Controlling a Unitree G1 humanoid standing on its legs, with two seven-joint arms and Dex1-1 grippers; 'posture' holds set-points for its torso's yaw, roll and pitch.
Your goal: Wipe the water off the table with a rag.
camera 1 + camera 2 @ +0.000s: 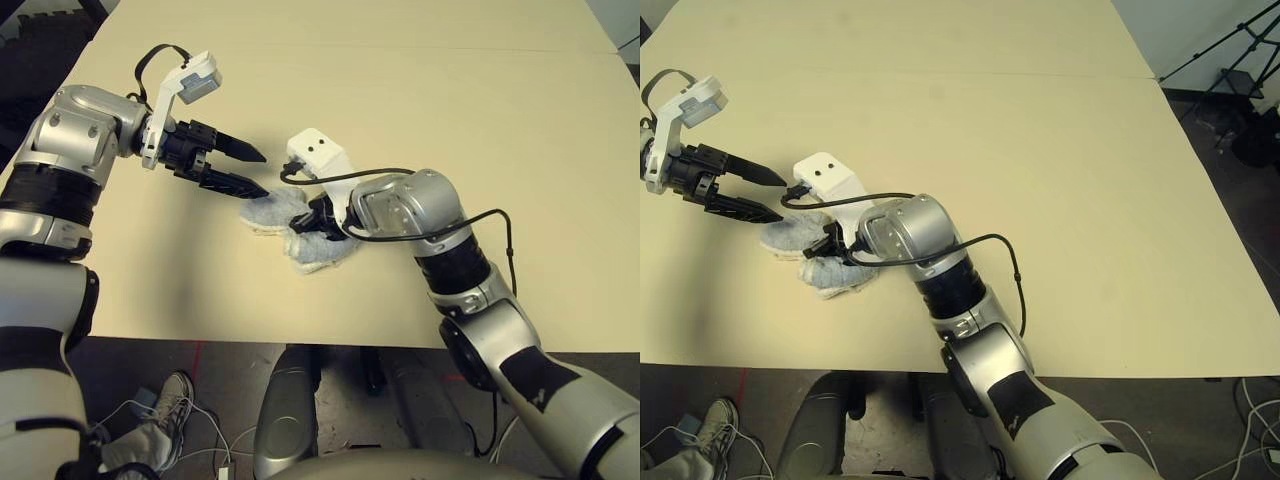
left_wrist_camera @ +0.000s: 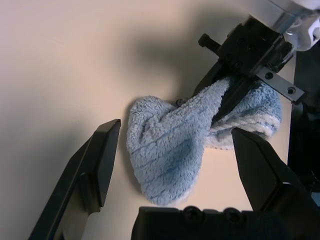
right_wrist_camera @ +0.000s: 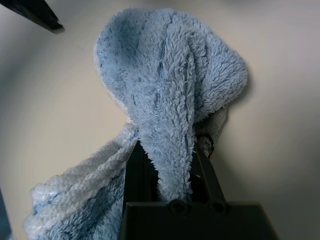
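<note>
The rag [image 1: 270, 212] is on the desk [image 1: 400, 100], in the part that is nearer to the robot, between its two arms. The right tool [image 1: 300, 224] is clenched on this rag: in the right wrist view, its two black fingers pinch a narrow fold of the cloth. From this pinch the rag spreads out in two soft lobes. One lobe goes out past the fingertips and is rounded, with a seam along it; the other goes out beside the fingers and shows thick pale folds at its edge. The cloth is grey-blue, fluffy and bunched, not flat.

The left tool [image 1: 266, 177] is released. Its two fingers are well apart from each other, with nothing held between them, and they point towards the rag. They are above the desk, near the lobe of cloth which is more to the robot's left.

The desk is plain and pale beige, and a thin straight line crosses it in its far part. The right arm [image 1: 520, 365] reaches over the near edge, and a black cable [image 1: 511, 250] makes a loop beside it. On the floor below the near edge, there is a person's shoe [image 1: 174, 400] with some white cables [image 1: 205, 415] around it. A black tripod [image 1: 1240, 35] stands beyond the desk, on the robot's right side.
</note>
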